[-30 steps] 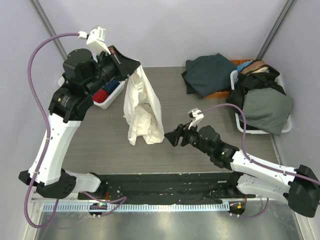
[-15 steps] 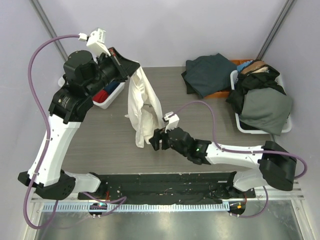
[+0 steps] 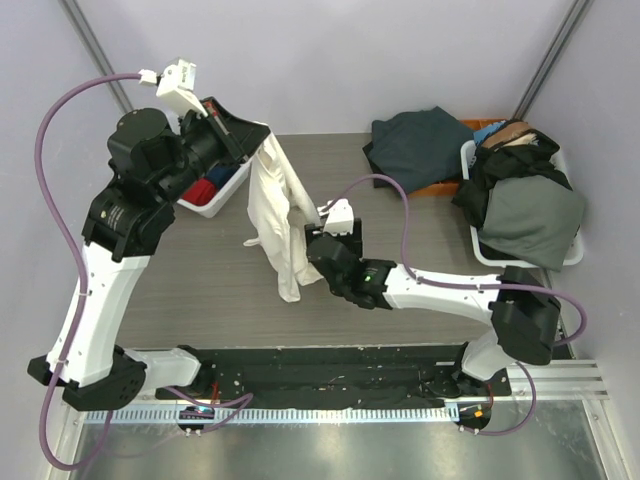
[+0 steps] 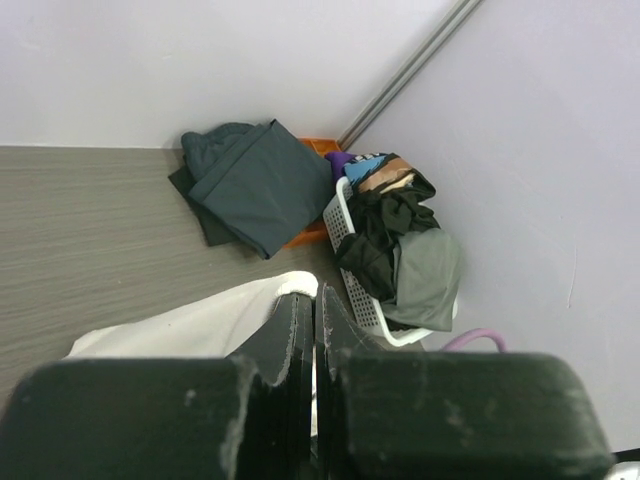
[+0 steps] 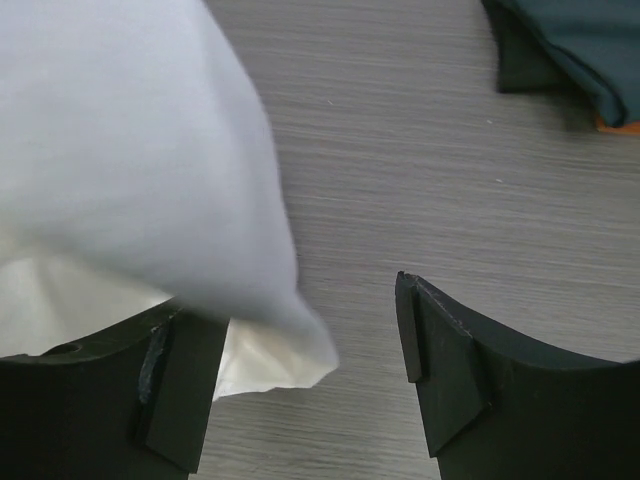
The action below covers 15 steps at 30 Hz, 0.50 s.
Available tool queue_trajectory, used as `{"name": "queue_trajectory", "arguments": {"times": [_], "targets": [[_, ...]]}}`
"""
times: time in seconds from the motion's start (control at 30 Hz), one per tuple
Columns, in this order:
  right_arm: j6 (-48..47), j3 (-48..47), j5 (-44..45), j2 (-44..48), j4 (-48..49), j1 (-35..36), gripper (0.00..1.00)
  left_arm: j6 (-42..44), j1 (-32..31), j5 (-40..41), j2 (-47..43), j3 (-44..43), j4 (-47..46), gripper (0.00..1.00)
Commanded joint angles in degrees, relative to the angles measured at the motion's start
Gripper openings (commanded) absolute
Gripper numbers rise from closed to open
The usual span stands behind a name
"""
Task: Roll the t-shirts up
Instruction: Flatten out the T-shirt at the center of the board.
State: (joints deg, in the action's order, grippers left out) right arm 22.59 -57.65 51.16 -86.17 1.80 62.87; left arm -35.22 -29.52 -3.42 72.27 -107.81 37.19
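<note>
aloft, left end effector (image 4: pixel 313 310) clamped on cream t-shirt (image 3: pixel 278 215); right end effector (image 5: pixel 290 300) wide open, its gap partly filled by hem.

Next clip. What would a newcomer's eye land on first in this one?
A cream-white t-shirt hangs in mid-air over the left-centre of the table, pinched at its top by the shut left tool. The right tool stands open right at the shirt's lower part. At the far right, dark clothes lie heaped beside an overflowing white basket.
</note>
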Motion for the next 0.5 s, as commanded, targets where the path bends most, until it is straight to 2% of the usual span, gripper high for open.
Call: {"name": "queue_trajectory", "arguments": {"times": [0.0, 0.1, 0.17, 0.23, 0.27, 0.3, 0.37, 0.47], "targets": [[1.4, -2.6, 6.8, -3.1, -3.3, -0.9, 0.73, 1.8, -0.1, 0.9, -2.4, -1.9, -2.6, 0.0], [2.6, -0.8, 0.8, -3.5, -2.2, -2.8, 0.74, 2.4, -0.1, 1.0, -2.3, -3.3, -1.6, 0.0], [2.9, 1.5, -7.9, -3.4, 2.3, -5.3, 0.73, 2.8, -0.1, 1.4, -2.6, -3.8, -1.2, 0.0], [1.7, 4.0, -14.3, -3.4, 8.4, -6.5, 0.67, 3.0, -0.1, 1.7, -2.7, -4.3, -1.1, 0.0], [1.4, 4.0, -16.2, -3.6, 9.2, -7.0, 0.43, 3.1, -0.1, 2.0, -2.8, -4.3, -1.0, 0.0], [1.4, 3.8, -16.7, -4.3, 8.5, -7.1, 0.27, 3.3, -0.2, 2.4, -2.9, -4.4, -0.7, 0.0], [1.3, 1.3, -14.4, -4.6, 5.6, -7.1, 0.01, 4.4, -0.1, 2.8, -3.0, -5.1, 0.1, 0.0], [-0.2, 0.4, -15.5, -1.0, 1.0, -8.0, 0.01, 8.5, -0.1, 11.3, -3.6, -7.1, 3.5, 0.0]]}}
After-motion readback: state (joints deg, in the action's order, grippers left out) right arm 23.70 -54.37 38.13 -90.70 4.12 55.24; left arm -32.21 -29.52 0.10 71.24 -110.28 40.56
